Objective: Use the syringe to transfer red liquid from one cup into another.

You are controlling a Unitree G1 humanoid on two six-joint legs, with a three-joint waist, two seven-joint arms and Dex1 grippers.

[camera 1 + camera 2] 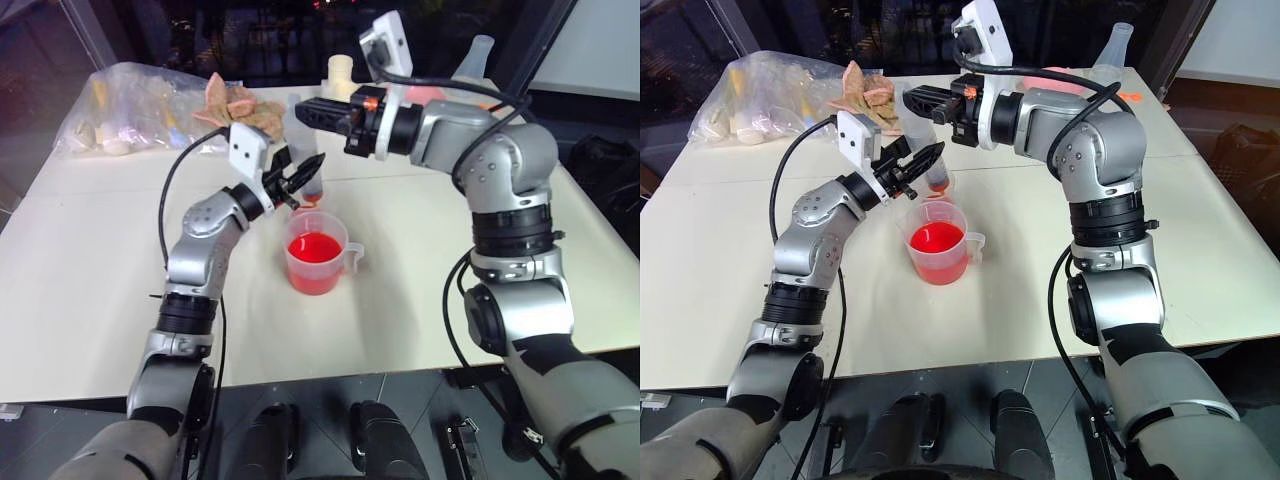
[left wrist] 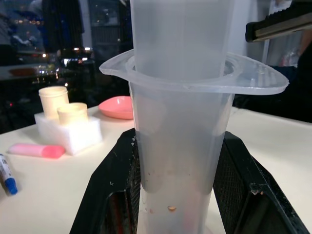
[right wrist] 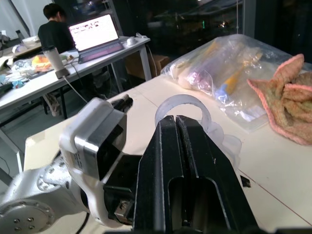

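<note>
Beaker (image 1: 318, 262) sits mid-desk (image 1: 90, 300), handle toward the robot's right, red liquid (image 1: 314, 248) filling its lower part. Syringe (image 1: 923, 150) stands upright just behind the beaker, its tip down in a smaller cup (image 1: 938, 183) that touches or nearly touches the beaker's far rim; a little red shows at the cup's bottom. Left pincer (image 1: 303, 172) is clenched on the syringe barrel: the left wrist view has the clear barrel and its finger flange (image 2: 195, 75) between the two black fingers (image 2: 114, 195), a few reddish droplets inside low down. Right pincer (image 1: 915, 100) is level above the beaker, at the syringe's top end, fingers pressed together beside the round plunger head (image 3: 183, 108). Behind the beaker, far desk edge: pink bowl (image 2: 117, 107), flask (image 1: 1116, 48), white block holding two cream jars (image 2: 68, 127), pink cloth (image 1: 868, 92), clear bag of items (image 1: 135, 105). A pink marker (image 2: 36, 150) and a blue-capped pen (image 2: 7, 176) lie near the block. A person sits at a laptop (image 3: 95, 33) on another table beyond the desk.
</note>
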